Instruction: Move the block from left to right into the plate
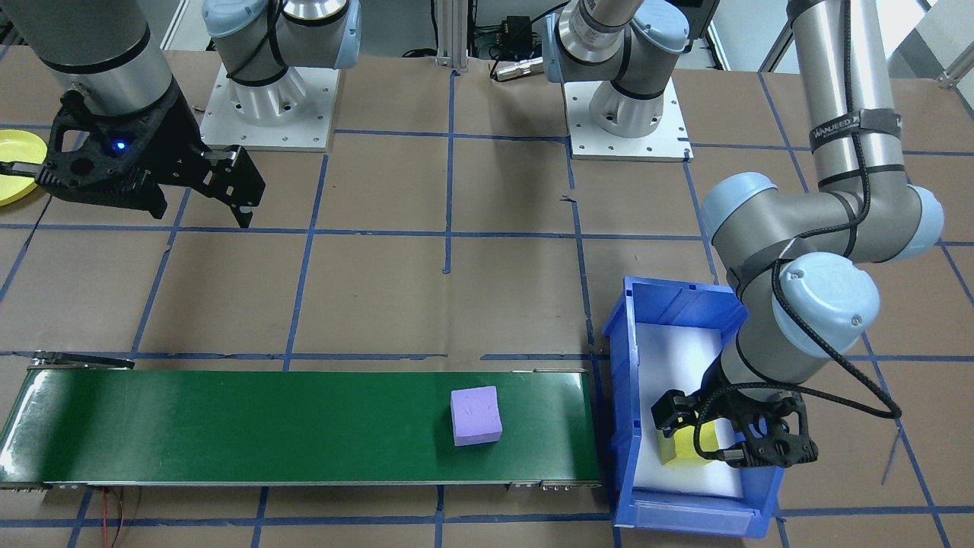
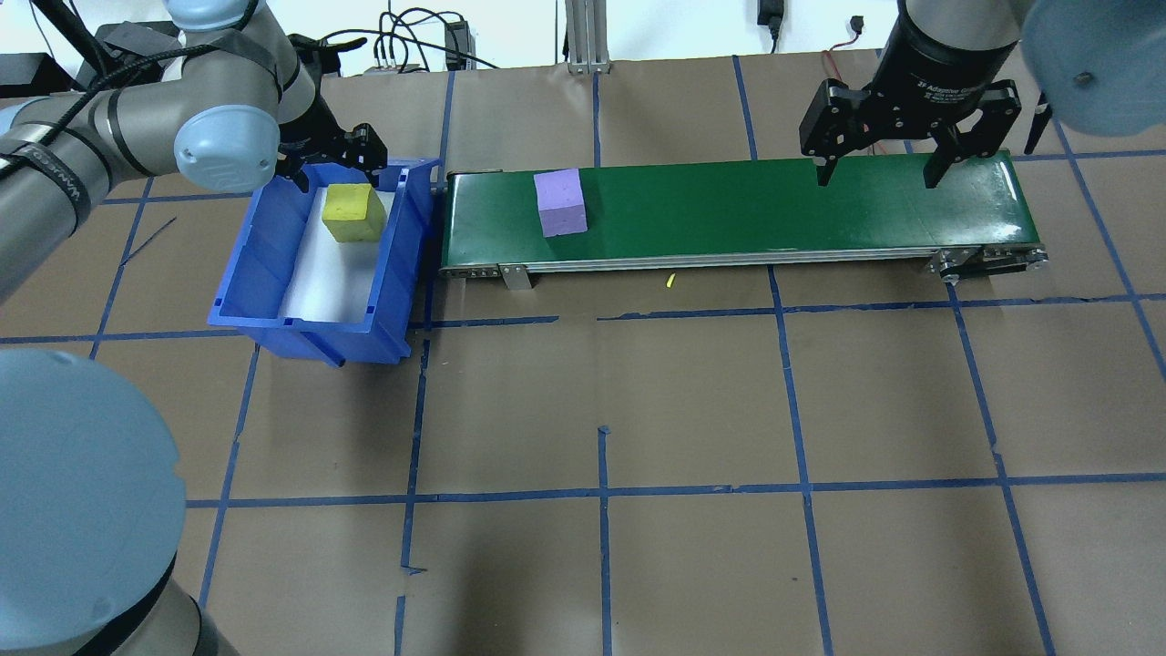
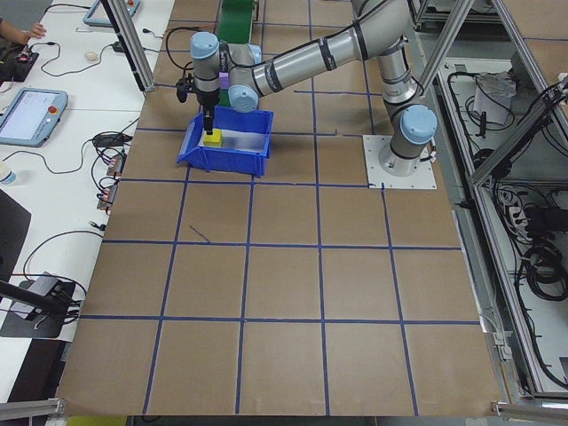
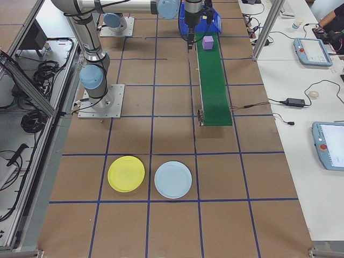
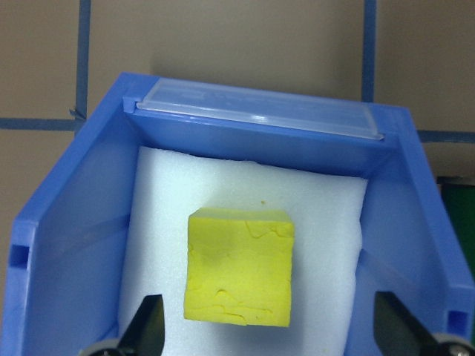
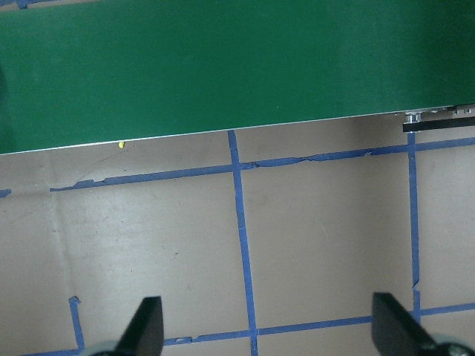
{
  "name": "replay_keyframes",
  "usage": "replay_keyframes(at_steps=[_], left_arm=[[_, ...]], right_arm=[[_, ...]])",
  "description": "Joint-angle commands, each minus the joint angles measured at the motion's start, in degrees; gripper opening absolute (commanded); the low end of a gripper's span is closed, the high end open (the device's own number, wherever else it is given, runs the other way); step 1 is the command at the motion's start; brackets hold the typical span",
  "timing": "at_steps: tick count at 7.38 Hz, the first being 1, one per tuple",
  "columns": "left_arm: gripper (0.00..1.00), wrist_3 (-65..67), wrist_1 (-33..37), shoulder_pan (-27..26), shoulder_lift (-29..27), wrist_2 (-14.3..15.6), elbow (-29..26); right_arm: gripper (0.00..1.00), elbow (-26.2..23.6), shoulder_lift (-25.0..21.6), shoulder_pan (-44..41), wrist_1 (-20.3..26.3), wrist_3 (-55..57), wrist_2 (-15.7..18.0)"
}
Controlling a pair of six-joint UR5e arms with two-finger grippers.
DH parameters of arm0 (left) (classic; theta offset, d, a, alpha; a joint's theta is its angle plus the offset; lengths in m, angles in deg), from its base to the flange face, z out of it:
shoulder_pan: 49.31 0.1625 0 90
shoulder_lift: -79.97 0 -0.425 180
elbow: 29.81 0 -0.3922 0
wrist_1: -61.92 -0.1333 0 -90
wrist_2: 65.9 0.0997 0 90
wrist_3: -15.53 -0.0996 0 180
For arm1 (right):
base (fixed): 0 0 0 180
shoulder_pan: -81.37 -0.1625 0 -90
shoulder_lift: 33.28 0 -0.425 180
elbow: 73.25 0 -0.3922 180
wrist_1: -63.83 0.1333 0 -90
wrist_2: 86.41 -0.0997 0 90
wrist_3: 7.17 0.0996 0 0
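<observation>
A yellow block lies on white foam inside the blue bin. My left gripper hangs open over it, one finger to each side of the block and neither touching it; the front-facing view shows this gripper above the bin, over the same block. A purple block sits on the green conveyor belt near the bin end. My right gripper is open and empty above the bare table beside the belt. The yellow plate lies on the table past the belt's other end.
A pale blue plate lies beside the yellow one. The bin butts against the conveyor's end. Both arm bases stand behind the belt. Brown table paper with blue tape lines shows under the right gripper.
</observation>
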State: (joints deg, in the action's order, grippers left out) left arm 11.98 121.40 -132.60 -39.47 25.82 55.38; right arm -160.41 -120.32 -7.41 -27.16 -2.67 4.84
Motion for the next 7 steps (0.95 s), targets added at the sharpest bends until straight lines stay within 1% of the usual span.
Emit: replay_keyframes(at_steps=[1,2,3,4,5,6,7], left_arm=[[0.99,-0.1,-1.1,0.1,-2.1,0.0,-0.3],[0.98,-0.1,-2.8,0.4,-3.6,0.0,0.1],[0.92,-0.1,-4.0,0.4,-4.7,0.0,0.5],[0.58,-0.7,-4.0,0.4,-4.8,0.2,0.9],[0.36,-0.8,-3.9,0.3,-4.7,0.1,0.3],[0.31,-0.6,-3.2,0.4,-3.8,0.1,-0.3],[0.30,0.0,-1.2,0.3,-2.0,-0.1,-0.6]], right_arm=[[1.00,0.9,0.0,0.8,2.8,-0.5,0.1],[1.00,0.7,0.2,0.8,2.4,-0.4,0.2],[1.00,0.4,1.3,1.1,0.0,0.2,-0.7],[1.00,-0.5,2.6,2.0,-6.1,-0.2,0.1],[1.00,-1.5,6.1,3.5,-8.1,-0.5,-0.5],[1.00,-1.7,9.2,6.0,-12.0,-4.0,-0.6],[1.00,-1.7,11.3,9.0,-13.1,-7.1,-0.8]])
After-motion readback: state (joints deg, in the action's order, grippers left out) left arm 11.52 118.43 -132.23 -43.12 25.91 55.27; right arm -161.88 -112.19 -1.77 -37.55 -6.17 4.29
